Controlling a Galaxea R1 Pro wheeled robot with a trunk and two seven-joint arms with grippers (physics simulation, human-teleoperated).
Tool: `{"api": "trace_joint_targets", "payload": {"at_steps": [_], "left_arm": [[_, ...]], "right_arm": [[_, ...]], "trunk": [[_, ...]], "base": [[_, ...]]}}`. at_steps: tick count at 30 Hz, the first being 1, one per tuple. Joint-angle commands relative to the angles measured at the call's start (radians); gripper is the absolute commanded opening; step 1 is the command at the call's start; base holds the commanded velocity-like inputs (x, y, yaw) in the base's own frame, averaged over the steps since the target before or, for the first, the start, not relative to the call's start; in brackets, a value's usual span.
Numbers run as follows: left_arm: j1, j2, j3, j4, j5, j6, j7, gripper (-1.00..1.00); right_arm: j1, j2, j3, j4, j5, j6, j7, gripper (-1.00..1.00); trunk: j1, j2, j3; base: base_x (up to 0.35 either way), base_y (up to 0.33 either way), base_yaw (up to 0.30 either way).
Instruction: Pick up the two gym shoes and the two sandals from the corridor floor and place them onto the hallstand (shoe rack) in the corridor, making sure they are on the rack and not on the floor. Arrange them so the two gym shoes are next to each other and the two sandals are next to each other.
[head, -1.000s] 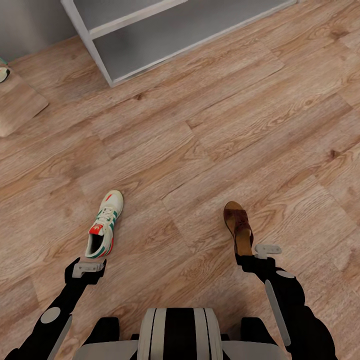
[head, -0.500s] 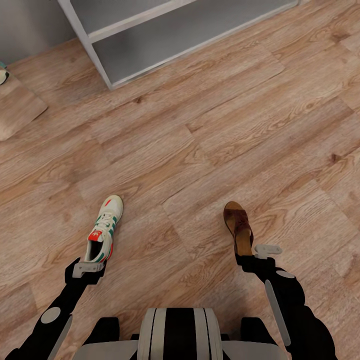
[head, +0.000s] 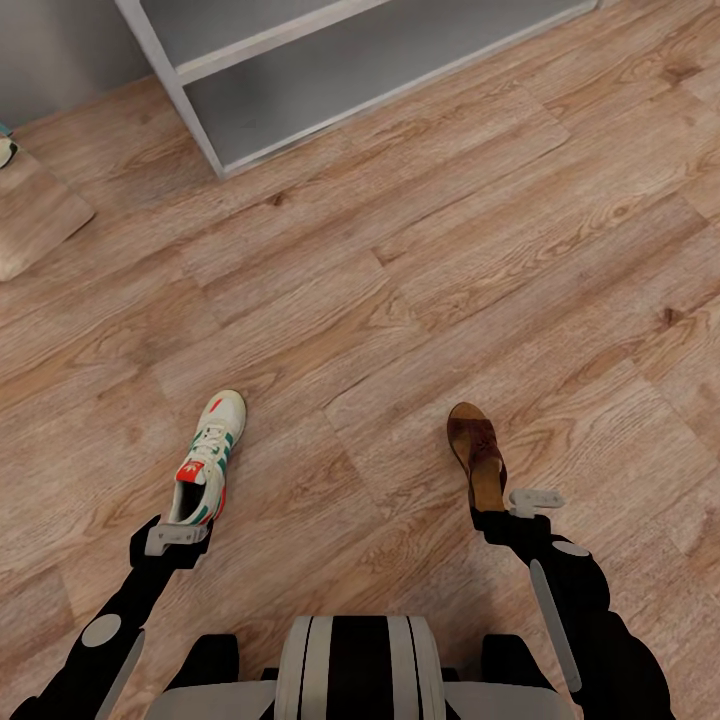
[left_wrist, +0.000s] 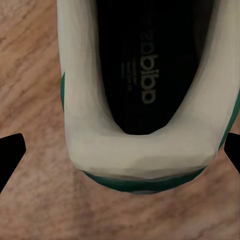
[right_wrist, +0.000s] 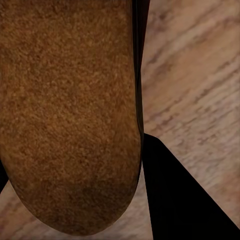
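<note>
One gym shoe (head: 208, 460), white with green stripes and a red tongue, lies on the corridor floor (head: 400, 290), toe pointing away from me. My left gripper (head: 178, 537) is at its heel. In the left wrist view the shoe's heel (left_wrist: 135, 165) sits between the fingertips (left_wrist: 11, 152), which stand wide apart, open. One brown sandal (head: 478, 452) is to the right, held in my right gripper. My right gripper (head: 503, 515) is at its heel, and one finger (right_wrist: 175, 200) presses against the edge of the tan footbed (right_wrist: 70, 110). The hallstand (head: 190, 110) stands at the far side, its low shelf bare.
A light wooden board (head: 35, 215) lies on the floor at the far left, with a small pale object (head: 6, 150) at the picture's edge. Open wood planks stretch between the shoes and the rack. My trunk (head: 355, 665) is at the near edge.
The head view shifted slightly a second ago, so the shoe sits a touch lower in the picture. Both arms, the shoe and the sandal have kept their places.
</note>
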Motion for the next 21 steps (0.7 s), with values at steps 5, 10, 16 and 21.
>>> {"api": "trace_joint_targets", "payload": {"at_steps": [5, 10, 16, 21], "left_arm": [[0.0, 0.0, 0.001, 0.0, 0.0, -0.003, -0.003, 1.0], [0.0, 0.0, 0.001, 0.0, 0.0, -0.002, -0.003, 1.0], [0.0, 0.0, 0.001, 0.0, 0.0, -0.003, -0.003, 1.0], [0.0, 0.0, 0.002, 0.0, 0.0, -0.002, -0.003, -1.0]], "right_arm": [[0.0, 0.001, -0.001, -0.001, -0.003, 0.005, -0.003, -1.0], [0.0, 0.001, -0.001, -0.001, -0.003, 0.005, -0.003, -1.0], [0.0, 0.001, -0.001, -0.001, -0.003, 0.005, -0.003, -1.0], [0.0, 0.001, -0.001, -0.001, -0.003, 0.005, -0.003, -1.0]], "trunk": [[0.0, 0.0, 0.0], [0.0, 0.0, 0.0], [0.0, 0.0, 0.0], [0.0, 0.0, 0.0]], "base": [[0.0, 0.0, 0.0], [0.048, 0.0, 0.0], [0.053, 0.0, 0.0], [0.003, 0.0, 0.0]]}}
